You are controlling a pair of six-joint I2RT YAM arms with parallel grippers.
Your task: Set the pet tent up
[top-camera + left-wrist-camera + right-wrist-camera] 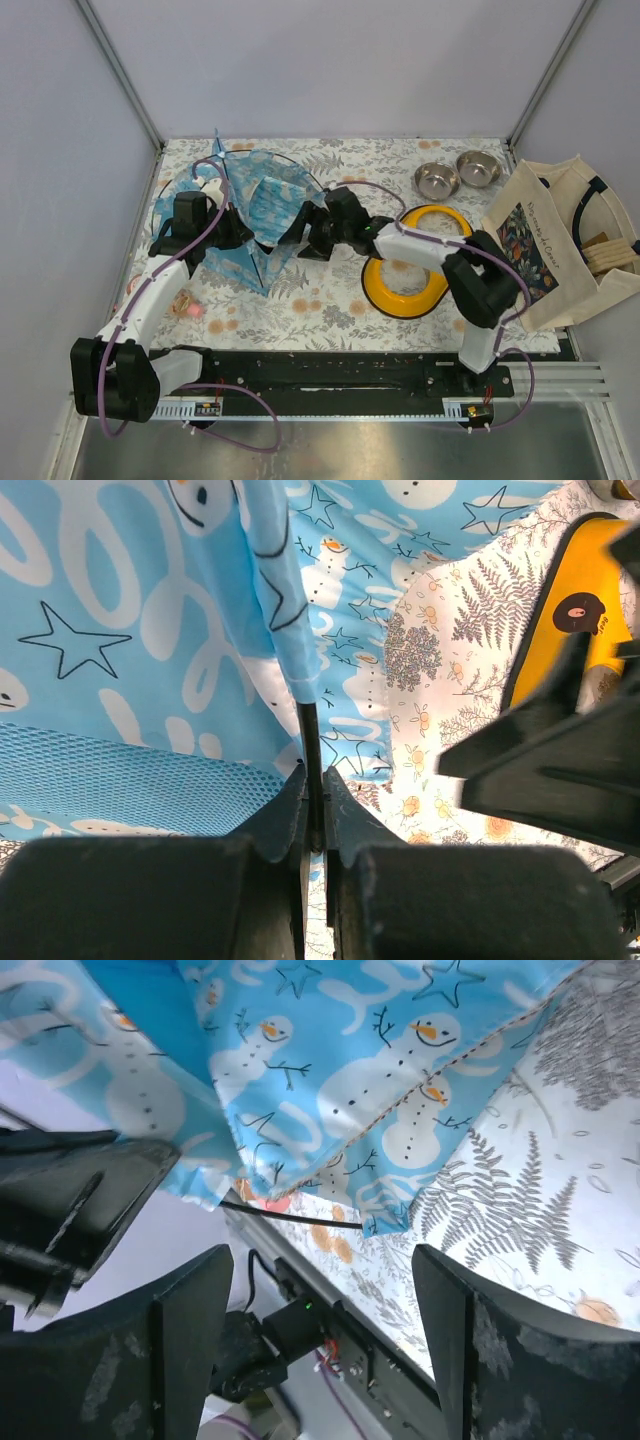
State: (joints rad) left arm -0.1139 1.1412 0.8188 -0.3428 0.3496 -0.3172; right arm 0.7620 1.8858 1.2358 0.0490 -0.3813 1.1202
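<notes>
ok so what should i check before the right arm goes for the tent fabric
1. left fingers shut on the black pole: ok
2. right fingers open, nothing between them: ok
3. pet tent fully raised: not ok, fabric sags
4. pole's upper end seated in its sleeve: cannot tell, fabric hides it
5. right arm clear of the yellow ring: cannot tell, it passes over it

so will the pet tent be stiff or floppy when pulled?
Likely floppy: fabric of the pet tent lies in loose folds. Its thin black pole, pinched by the left gripper, probably flexes and springs. Seems light, so a push may drag it all.
</notes>
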